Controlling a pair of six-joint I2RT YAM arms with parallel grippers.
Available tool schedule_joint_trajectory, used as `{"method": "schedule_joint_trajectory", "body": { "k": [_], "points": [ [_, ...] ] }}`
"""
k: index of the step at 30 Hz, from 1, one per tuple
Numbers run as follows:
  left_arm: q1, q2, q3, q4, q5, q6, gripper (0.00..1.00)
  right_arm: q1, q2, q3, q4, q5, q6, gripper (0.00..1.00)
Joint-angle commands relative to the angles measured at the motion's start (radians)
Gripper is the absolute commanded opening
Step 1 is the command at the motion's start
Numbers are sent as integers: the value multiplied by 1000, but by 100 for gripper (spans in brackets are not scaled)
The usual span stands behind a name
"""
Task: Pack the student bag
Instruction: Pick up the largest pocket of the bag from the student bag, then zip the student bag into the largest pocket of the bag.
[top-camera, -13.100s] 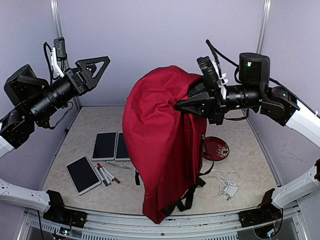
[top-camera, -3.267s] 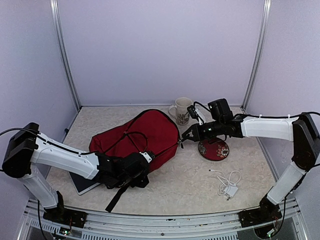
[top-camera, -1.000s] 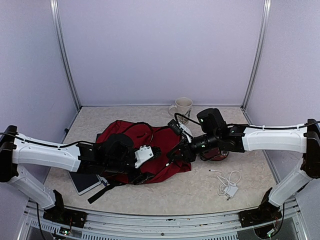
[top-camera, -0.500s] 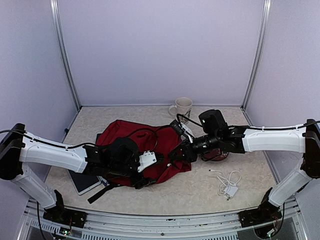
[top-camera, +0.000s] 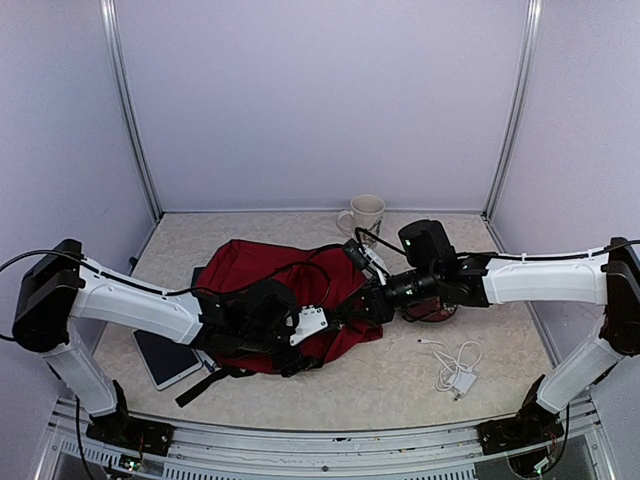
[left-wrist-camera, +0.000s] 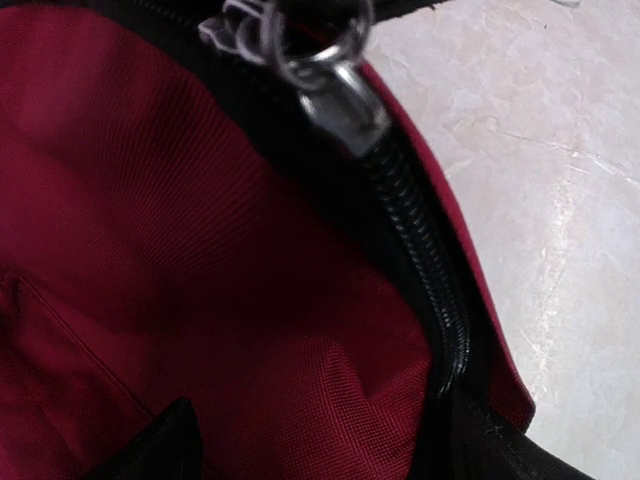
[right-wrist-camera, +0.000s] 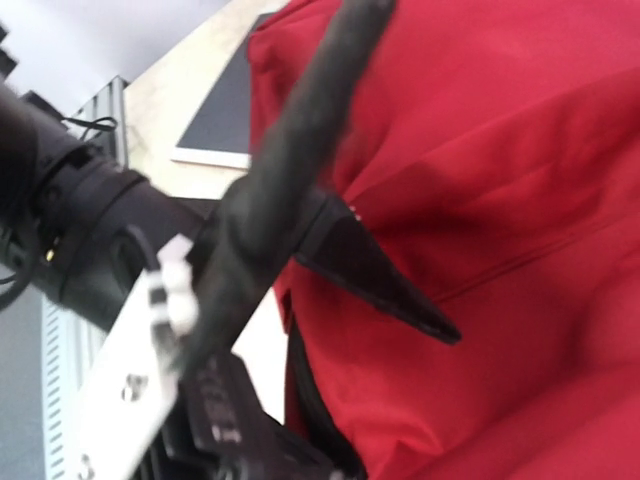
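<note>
Left gripper (top-camera: 302, 340): jaws spread wide, red lining and black zipper (left-wrist-camera: 420, 260) between fingertips (left-wrist-camera: 170, 445). Under both grippers: student bag (top-camera: 250, 275), lying slumped. Right gripper (top-camera: 363, 304), right of left one: jaws closed at bag edge; pinch unclear. Mug (top-camera: 366, 214) beyond.

From my remote station: the pale, marble-patterned counter (top-camera: 400, 375) inside the lilac-walled booth. A dark red backpack (top-camera: 250, 270) lies slumped flat on its left half, a black strap (top-camera: 205, 385) trailing off it toward the near edge. A white-framed tablet (top-camera: 165, 358) lies at the near left, one corner tucked under the backpack. A cream mug (top-camera: 365, 215) with a printed pattern stands upright near the back wall, just beyond the backpack's far end. A red patterned plate (top-camera: 437, 312) sits right of the backpack, mostly hidden from me. Well apart, nearer the front right, lies a loosely coiled white cable with its charger (top-camera: 455, 365).
</note>
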Motion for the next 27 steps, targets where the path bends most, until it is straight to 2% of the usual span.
{"method": "schedule_joint_trajectory", "body": {
  "k": [1,4,7,12,14,15,20,27],
  "points": [
    [-4,86,32,-36,-127,6,82,-14,-10,-12,40,-15,13,0],
    [16,120,35,-51,-205,-17,75,-24,-33,-26,30,-4,11,0],
    [33,115,27,-55,-253,-50,50,-46,-64,-44,15,17,13,0],
    [40,82,11,-64,-272,-86,21,-101,-105,-68,-14,41,12,0],
    [39,67,10,-71,-279,-103,5,-129,-114,-71,-35,60,6,0],
    [39,59,9,-72,-287,-114,0,-144,-115,-72,-49,70,4,0],
    [32,-8,-28,-59,-305,-123,0,-238,-119,-58,-76,91,-8,0],
    [-3,-72,-79,-68,-335,-92,0,-373,-59,62,-126,131,-71,0]
  ]
}}
